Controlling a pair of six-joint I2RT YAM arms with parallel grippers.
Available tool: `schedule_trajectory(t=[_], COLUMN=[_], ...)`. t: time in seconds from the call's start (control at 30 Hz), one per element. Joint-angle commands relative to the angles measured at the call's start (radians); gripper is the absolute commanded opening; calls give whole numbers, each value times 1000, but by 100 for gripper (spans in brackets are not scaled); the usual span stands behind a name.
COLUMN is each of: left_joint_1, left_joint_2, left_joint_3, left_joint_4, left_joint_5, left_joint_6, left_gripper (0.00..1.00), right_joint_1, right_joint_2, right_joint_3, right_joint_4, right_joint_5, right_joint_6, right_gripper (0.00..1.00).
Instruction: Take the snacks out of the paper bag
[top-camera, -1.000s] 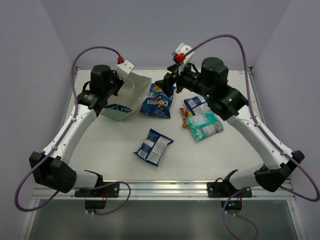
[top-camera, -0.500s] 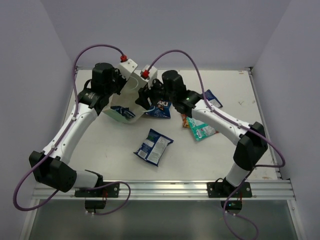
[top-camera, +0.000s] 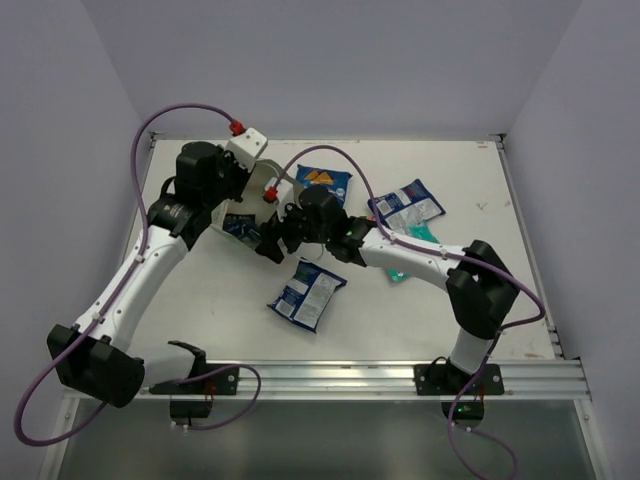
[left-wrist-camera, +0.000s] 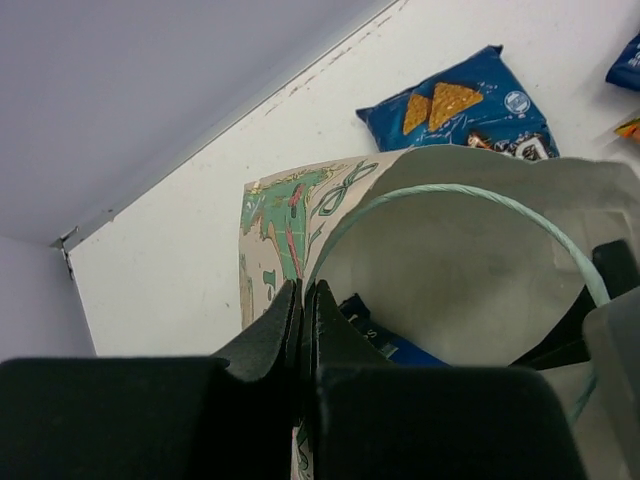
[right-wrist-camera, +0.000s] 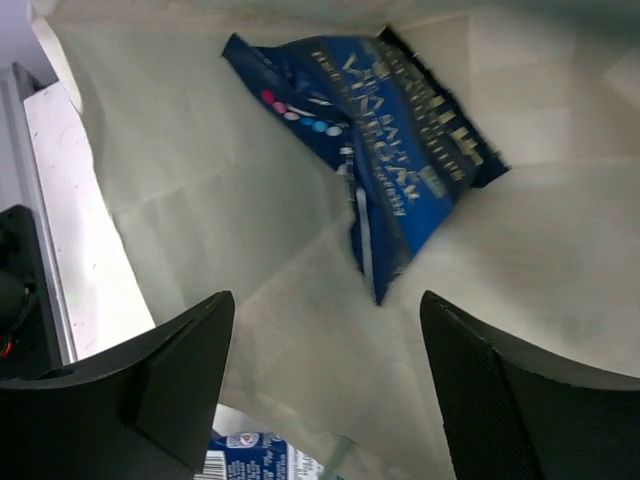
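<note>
Inside paper bag (right-wrist-camera: 200, 200) — glossy crumpled packet (right-wrist-camera: 400, 170)

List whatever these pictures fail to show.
- Right tool: in the top view its fingertips are hidden inside the paper bag.
- Teal packet: top view, mostly under the right arm.
- Bag's depths past the blue packet: right wrist view, cut off by the frame; whether more lie there cannot be told.

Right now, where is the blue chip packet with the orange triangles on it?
The chip packet lies flat on the table near its far edge, about mid-width in the overhead view, just to the right of the paper bag.
</note>
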Motion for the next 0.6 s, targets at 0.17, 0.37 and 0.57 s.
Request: schedule_trajectory(t=[0.17, 0.37, 0.57], left_joint_1=[-2, -2, -4], left_joint_2=[-133, -158, -161], left_joint_3=[-71, -98, -97], left_joint_4=[72, 72, 72], left_joint_5=[102, 203, 231], left_joint_6=[-143, -191, -211], left_gripper=[0, 0, 0], right_joint_1=[42, 42, 42], right_joint_2=[-27, -18, 69], right_joint_3=[-52, -43, 3], right_joint_4=[75, 127, 183], right_joint_5=[14, 123, 141], right_joint_6=[35, -42, -73], right_gripper=[79, 79, 78])
